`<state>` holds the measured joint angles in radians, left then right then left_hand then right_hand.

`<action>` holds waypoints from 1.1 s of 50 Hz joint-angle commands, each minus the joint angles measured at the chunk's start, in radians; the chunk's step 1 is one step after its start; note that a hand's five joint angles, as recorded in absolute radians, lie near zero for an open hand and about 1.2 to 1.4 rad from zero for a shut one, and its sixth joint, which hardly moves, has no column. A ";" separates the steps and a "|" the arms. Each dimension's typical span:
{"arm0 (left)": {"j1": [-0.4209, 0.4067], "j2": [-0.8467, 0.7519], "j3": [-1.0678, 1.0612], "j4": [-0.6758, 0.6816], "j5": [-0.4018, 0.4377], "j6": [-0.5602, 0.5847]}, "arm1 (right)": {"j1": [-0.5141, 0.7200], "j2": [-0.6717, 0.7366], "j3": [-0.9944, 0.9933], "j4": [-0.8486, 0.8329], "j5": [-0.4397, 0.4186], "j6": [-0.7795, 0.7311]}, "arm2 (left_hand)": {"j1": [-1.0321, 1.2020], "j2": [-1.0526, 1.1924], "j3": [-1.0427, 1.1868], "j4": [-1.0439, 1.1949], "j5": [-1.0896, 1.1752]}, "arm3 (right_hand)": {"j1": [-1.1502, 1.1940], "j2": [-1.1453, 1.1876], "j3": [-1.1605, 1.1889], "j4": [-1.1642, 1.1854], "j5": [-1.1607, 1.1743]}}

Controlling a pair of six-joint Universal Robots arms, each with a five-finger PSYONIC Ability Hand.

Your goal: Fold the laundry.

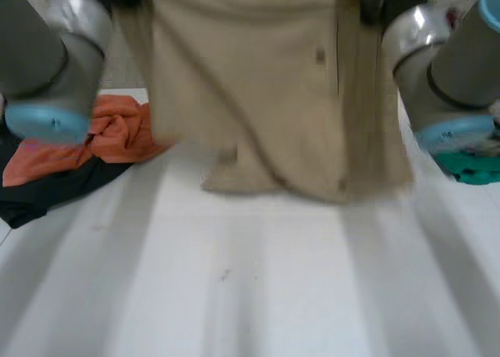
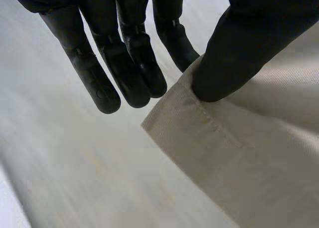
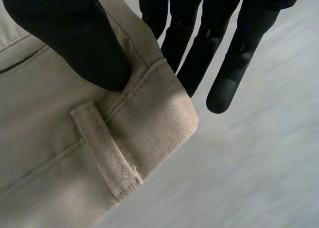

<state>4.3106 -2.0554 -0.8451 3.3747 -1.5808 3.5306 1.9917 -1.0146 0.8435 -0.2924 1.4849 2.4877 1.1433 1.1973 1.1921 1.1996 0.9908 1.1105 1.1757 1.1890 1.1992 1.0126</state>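
Note:
A pair of beige trousers (image 1: 266, 99) hangs above the white table (image 1: 250, 279), its lower end near the tabletop. My left hand (image 2: 124, 53) pinches one corner of the beige trousers (image 2: 239, 158) between thumb and fingers. My right hand (image 3: 79, 33) pinches the waistband corner of the beige trousers (image 3: 75, 153), beside a belt loop (image 3: 107, 148), thumb on top and fingers behind. Both arms are raised at the upper corners of the head view.
An orange garment (image 1: 109, 134) lies on a dark garment (image 1: 47, 189) at the table's left. A teal cloth (image 1: 473, 168) sits at the right edge.

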 commanded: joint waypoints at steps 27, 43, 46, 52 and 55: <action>-0.026 0.120 -0.914 0.204 -0.005 0.028 | -0.021 0.131 0.474 -0.241 -0.292 -0.012 | 0.253 0.199 0.204 0.197 0.231 | 0.286 0.221 0.207 0.197 0.209; -0.080 0.354 -1.048 -0.225 -0.058 0.076 | -0.014 -0.102 0.675 0.357 -0.273 -0.223 | 0.253 0.199 0.204 0.197 0.231 | 0.286 0.221 0.207 0.197 0.209; -0.094 0.417 -1.080 -0.336 -0.056 0.093 | -0.021 -0.188 0.732 0.475 -0.270 -0.282 | 0.253 0.199 0.204 0.197 0.231 | 0.286 0.221 0.207 0.197 0.209; -0.140 0.530 -1.149 -0.578 -0.035 0.155 | -0.060 -0.355 0.860 0.792 -0.273 -0.436 | 0.253 0.199 0.204 0.197 0.231 | 0.286 0.221 0.207 0.197 0.209; -0.160 0.560 -1.160 -0.646 -0.016 0.180 | -0.083 -0.398 0.902 0.892 -0.285 -0.493 | 0.253 0.199 0.204 0.197 0.231 | 0.286 0.221 0.207 0.197 0.209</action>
<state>4.1901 -1.5643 -1.9690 2.8859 -1.6255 3.6584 1.9493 -1.3140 1.6592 0.3900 1.2159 2.1079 1.1433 1.1981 1.1968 1.2027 1.0021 1.1096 1.1757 1.1890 1.1990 1.0126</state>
